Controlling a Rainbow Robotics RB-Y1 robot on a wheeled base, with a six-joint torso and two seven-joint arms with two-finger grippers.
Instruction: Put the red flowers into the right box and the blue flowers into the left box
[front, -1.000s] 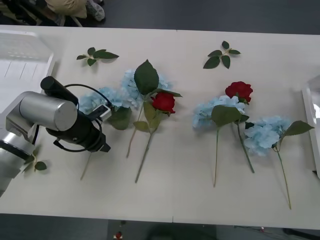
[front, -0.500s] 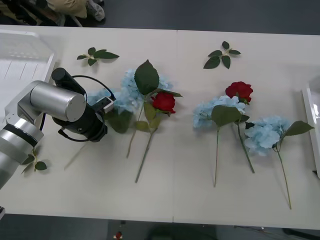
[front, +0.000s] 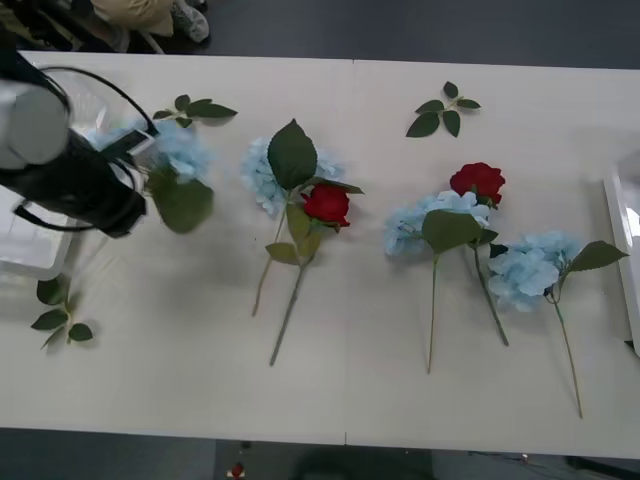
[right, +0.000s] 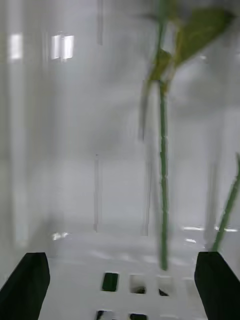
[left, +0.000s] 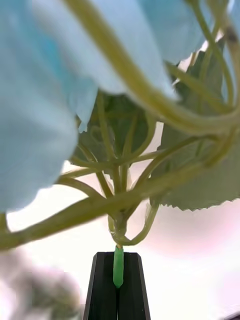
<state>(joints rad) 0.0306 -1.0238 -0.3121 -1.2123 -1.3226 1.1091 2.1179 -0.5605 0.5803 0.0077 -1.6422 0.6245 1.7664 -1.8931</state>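
Observation:
My left gripper hangs above the table's left end, beside the left box. Its black fingers are shut on the thin green stem of a blue flower, whose pale cluster and big leaf dangle off the table. Other blue flowers lie on the table, with red flowers among them. The right box shows at the right edge. My right gripper is open over a white bin's inside, where green stems lie.
Loose green leaf sprigs lie at the back left, the back middle and the front left. The table's near strip is bare. A slotted bin floor shows close under the right fingers.
My left arm has lifted one blue flower off the table and swung it back and to the left, towards the left box. The other flowers have not moved.

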